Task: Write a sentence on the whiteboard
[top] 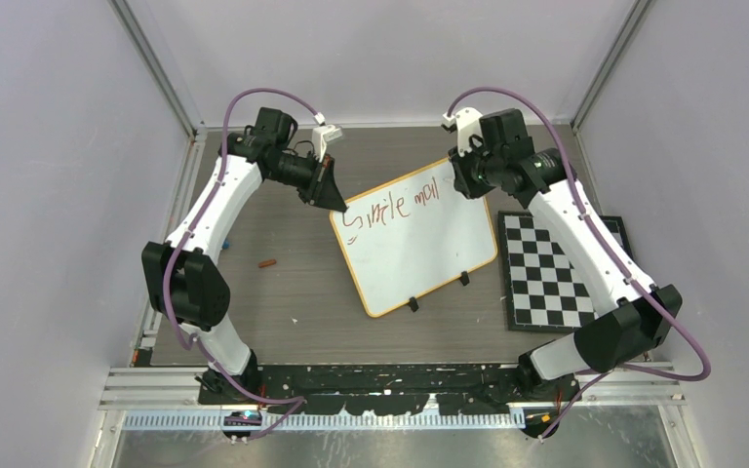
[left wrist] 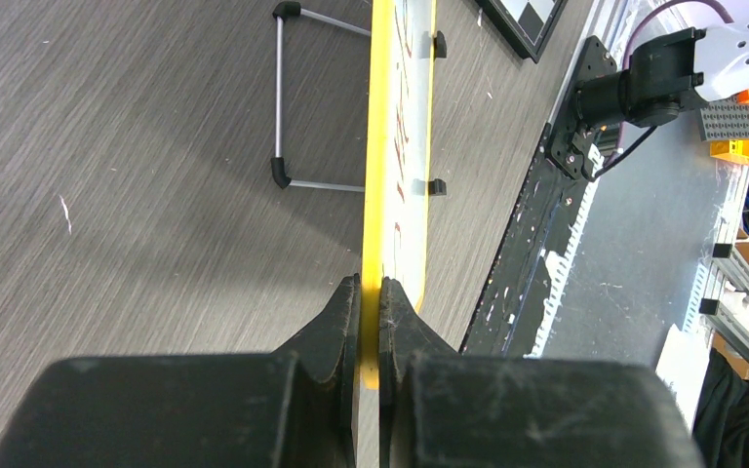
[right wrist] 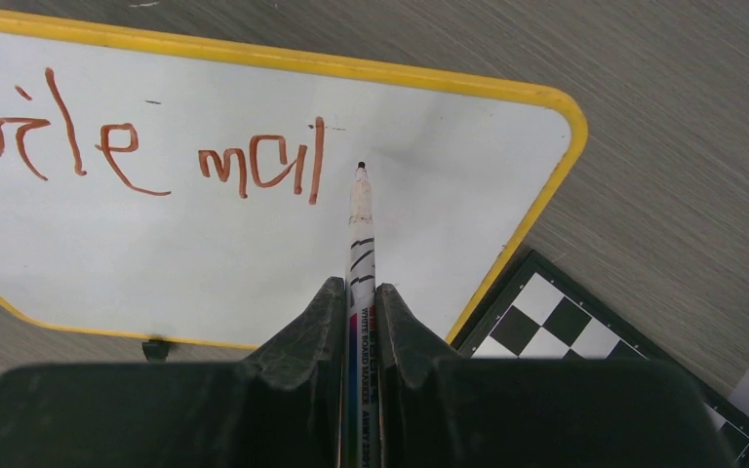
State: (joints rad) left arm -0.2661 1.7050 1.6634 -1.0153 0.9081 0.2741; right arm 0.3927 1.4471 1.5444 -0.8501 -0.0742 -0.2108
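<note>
The whiteboard (top: 419, 255) stands tilted on the table, white with a yellow rim. It bears red-brown writing (top: 397, 207) reading "Smile" and "mail" (right wrist: 254, 168). My left gripper (top: 335, 198) is shut on the board's upper left edge; in the left wrist view the yellow rim (left wrist: 378, 175) runs between the pads and my left gripper (left wrist: 371, 292) pinches it. My right gripper (top: 460, 177) is shut on a whiteboard marker (right wrist: 361, 244); my right gripper (right wrist: 359, 292) holds the tip (right wrist: 360, 167) just right of the last stroke, close to the board.
A black-and-white checkered mat (top: 552, 273) lies right of the board, also in the right wrist view (right wrist: 585, 331). A small red-brown cap (top: 268, 262) lies on the table to the left. The board's wire stand (left wrist: 283, 97) shows behind it. White walls enclose the table.
</note>
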